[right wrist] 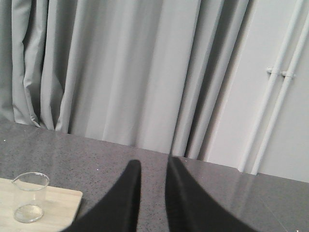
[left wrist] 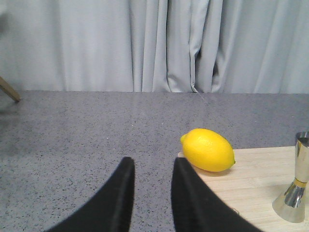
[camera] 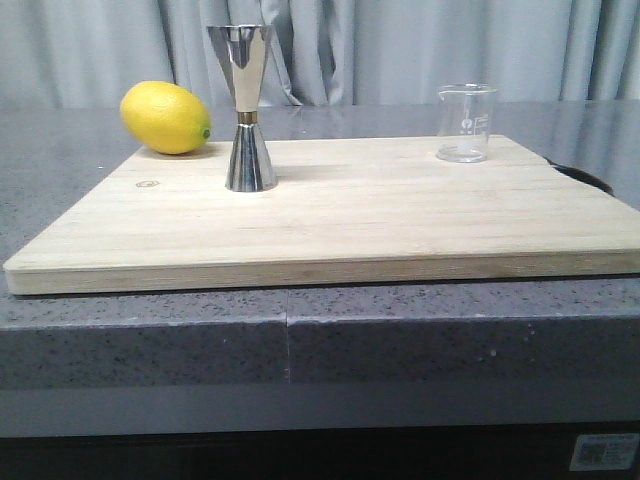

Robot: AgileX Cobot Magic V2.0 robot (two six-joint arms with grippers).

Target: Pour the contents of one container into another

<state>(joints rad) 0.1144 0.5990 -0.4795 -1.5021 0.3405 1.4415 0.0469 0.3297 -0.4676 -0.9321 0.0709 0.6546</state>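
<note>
Two upright vessels (camera: 249, 110) (camera: 466, 122), well apart

The metal cup (left wrist: 295, 181) is cut off at the edge of the left wrist view. The white marks on the glass cup (camera: 466, 122) are too small to read. Neither arm shows from the front.

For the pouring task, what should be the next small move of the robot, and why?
Probably the right pincer should move toward the glass beaker and close on it. The beaker stands upright and untouched at the right far corner of the wooden board, apart from the steel jigger. Both pincers are open and hold nothing; the left pincer is well away from the lemon.
</note>
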